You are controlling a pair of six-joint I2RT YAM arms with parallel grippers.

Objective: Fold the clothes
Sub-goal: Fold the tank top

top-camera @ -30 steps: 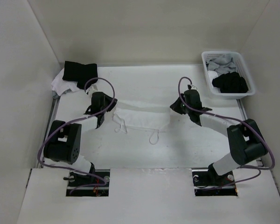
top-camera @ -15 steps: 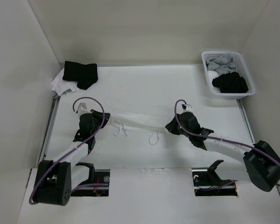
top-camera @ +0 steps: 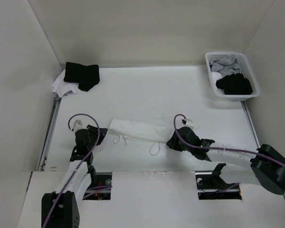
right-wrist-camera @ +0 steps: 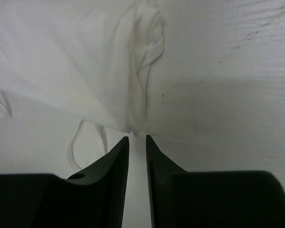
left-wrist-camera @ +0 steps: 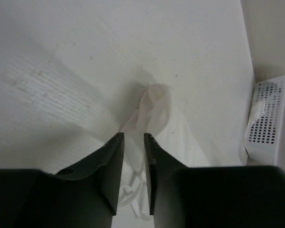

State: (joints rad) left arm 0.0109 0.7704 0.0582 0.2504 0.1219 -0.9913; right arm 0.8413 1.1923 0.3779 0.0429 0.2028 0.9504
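White thin fabric garment with string ties (top-camera: 142,129) is stretched flat. Left gripper (left-wrist-camera: 133,136) and right gripper (right-wrist-camera: 137,138), jaws slightly parted, should be backed off cleanly, ties unsnagged.

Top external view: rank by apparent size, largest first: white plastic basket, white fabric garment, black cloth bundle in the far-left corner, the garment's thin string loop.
1. white plastic basket, largest in area
2. white fabric garment, longer than the basket but a narrow strip, so a close call
3. black cloth bundle
4. thin string loop, smallest
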